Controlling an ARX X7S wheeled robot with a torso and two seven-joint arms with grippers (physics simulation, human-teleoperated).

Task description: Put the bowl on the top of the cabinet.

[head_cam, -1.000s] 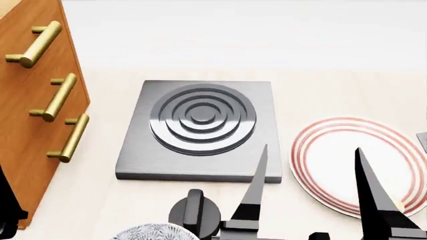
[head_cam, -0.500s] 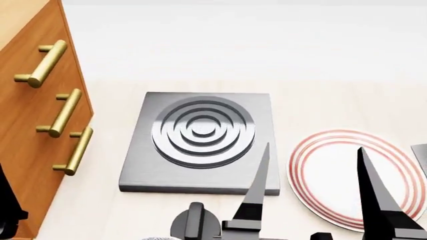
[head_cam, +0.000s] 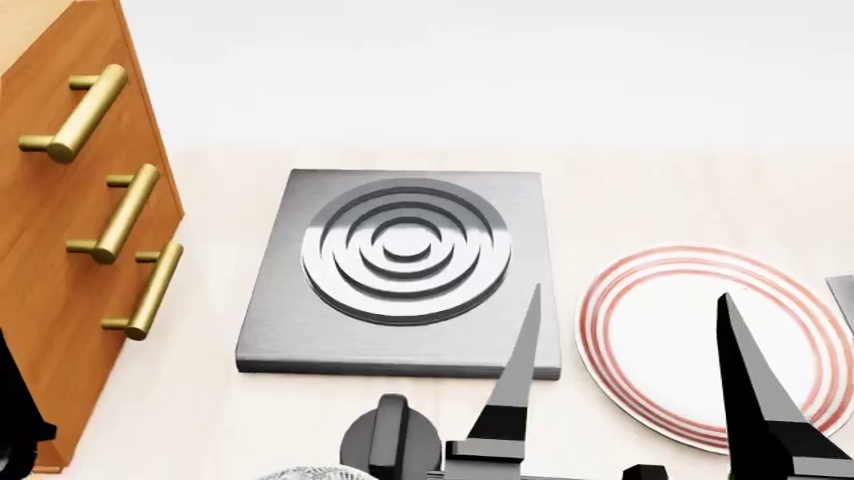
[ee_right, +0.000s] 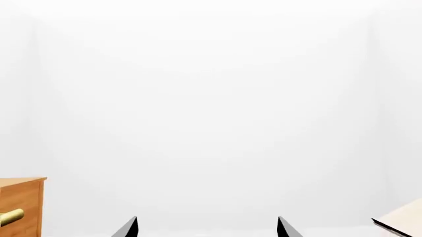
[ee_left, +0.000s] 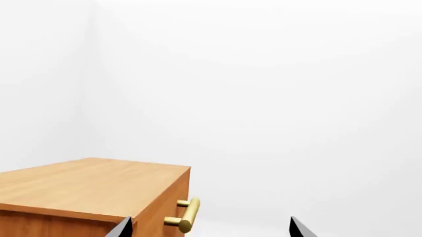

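The job has not started. The bowl (head_cam: 304,473) peeks in at the head view's bottom edge, on the desk (head_cam: 667,190) near the cabinet (head_cam: 54,250), mostly cut off. The cabinet top is bare. The right gripper (head_cam: 627,360) has wide, empty jaws. The left gripper (ee_left: 209,228) shows only tips, wide apart.

Orange-brown cabinet (head_cam: 60,250), red-ringed white plate (head_cam: 667,345)
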